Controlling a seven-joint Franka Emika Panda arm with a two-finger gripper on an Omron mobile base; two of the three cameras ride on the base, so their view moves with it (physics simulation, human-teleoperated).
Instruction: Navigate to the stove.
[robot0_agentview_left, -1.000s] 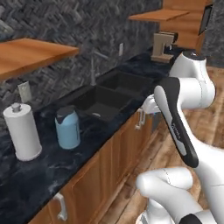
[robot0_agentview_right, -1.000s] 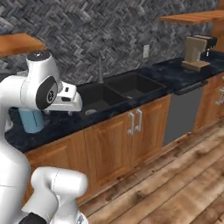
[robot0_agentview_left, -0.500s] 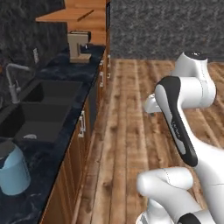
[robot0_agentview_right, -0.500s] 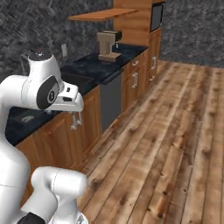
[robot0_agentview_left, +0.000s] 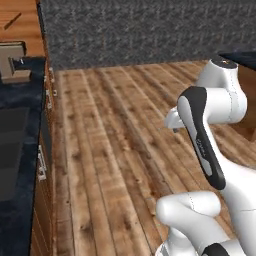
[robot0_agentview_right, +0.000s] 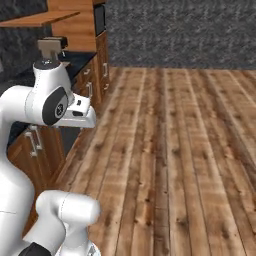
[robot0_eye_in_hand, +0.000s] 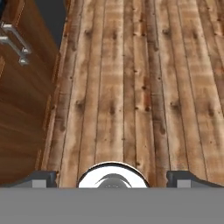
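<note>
Driving in search of the stove, not reached | arm tucked, gripper (robot0_eye_in_hand: 112, 180) fingertips apart, empty, over plank floor (robot0_agentview_right: 170, 150) | coffee machine (robot0_agentview_left: 12, 61) on counter (robot0_agentview_left: 15, 130) | next: turn on until range appears.

Plank floor (robot0_agentview_right: 190, 150), stone wall (robot0_agentview_left: 150, 30), wooden cabinets (robot0_eye_in_hand: 22, 109)

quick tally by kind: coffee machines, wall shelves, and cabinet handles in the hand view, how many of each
coffee machine: 1
wall shelf: 1
cabinet handles: 2
total: 4
</note>
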